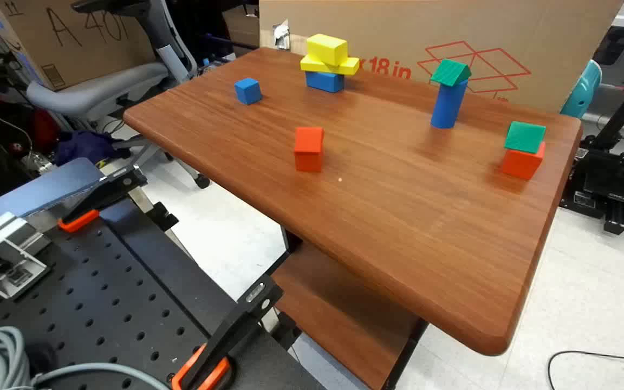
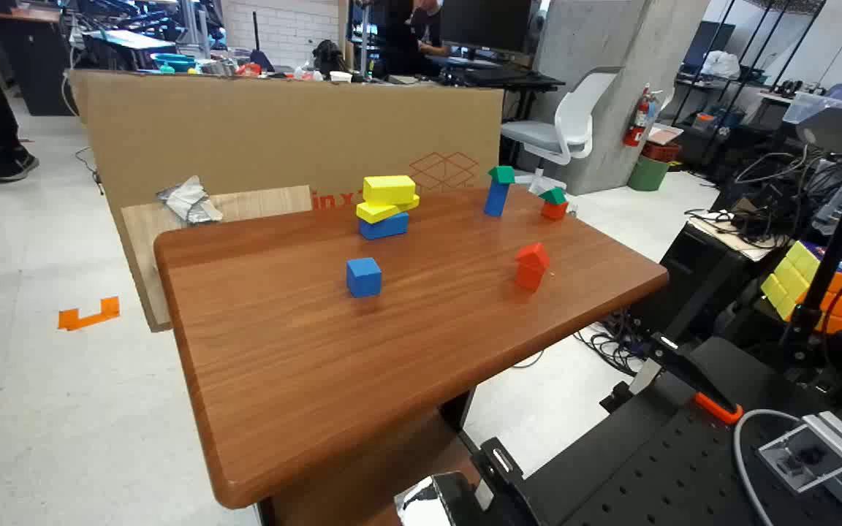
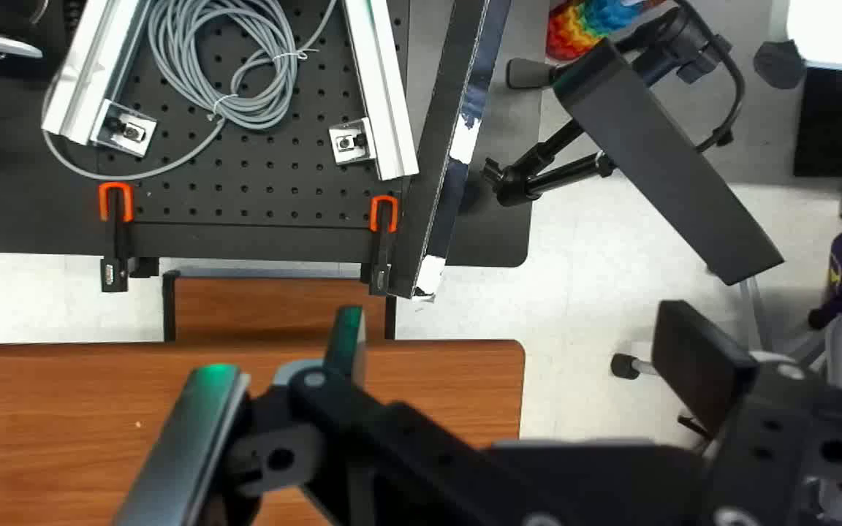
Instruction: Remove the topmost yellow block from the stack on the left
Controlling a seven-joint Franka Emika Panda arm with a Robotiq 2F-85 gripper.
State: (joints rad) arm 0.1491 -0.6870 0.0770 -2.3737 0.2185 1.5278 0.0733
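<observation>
The topmost yellow block (image 1: 327, 50) lies on top of the stack in both exterior views, also here (image 2: 388, 191). Under it is the flatter, longer yellow block (image 1: 350, 66), set at an angle and sticking out at its ends, also seen here (image 2: 376, 212). A blue block (image 1: 324, 81) forms the base of the stack on the table, also here (image 2: 384, 226). My gripper (image 3: 516, 329) shows only in the wrist view, its fingers wide apart with nothing between them. It is above a table corner and the floor. The stack is out of the wrist view.
The brown table (image 1: 398, 227) also bears a blue cube (image 1: 248, 91), a red house-shaped pair (image 1: 309, 149), a blue post with green top (image 1: 446, 105) and a green-on-red pair (image 1: 525, 136). A cardboard sheet (image 2: 282, 139) stands behind the stack. Clamps (image 1: 258, 298) sit at the bench edge.
</observation>
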